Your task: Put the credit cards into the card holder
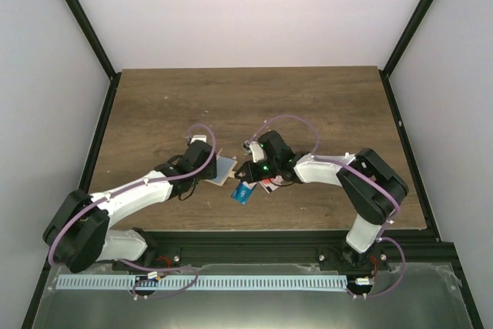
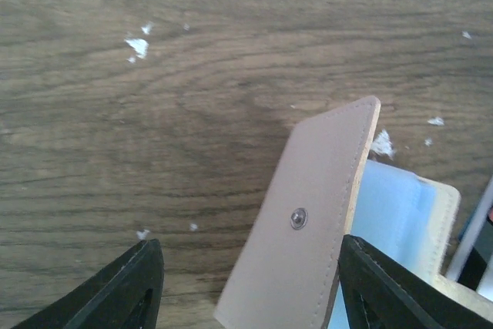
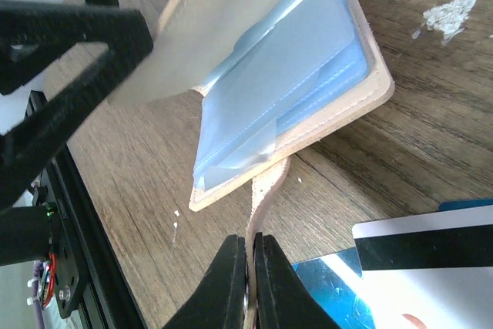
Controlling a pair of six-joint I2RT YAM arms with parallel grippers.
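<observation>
Lying loose on the tabletop (image 1: pixel 231 98), the cards (image 1: pixel 243 193) are not yet in. Just beyond, the holder (image 3: pixel 308 75) lies spread open. The right tool (image 3: pixel 250 250) is clamped on its tab (image 3: pixel 262 182), and the left tool (image 2: pixel 250 267) gapes around the flap (image 2: pixel 308 213), gripping nothing. Every card seems left to insert.

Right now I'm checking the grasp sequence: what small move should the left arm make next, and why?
Probably close the left gripper on the raised cover of the card holder: its jaws stand open either side of it, while the right gripper is shut on the holder's tab and the pockets lie open.
</observation>
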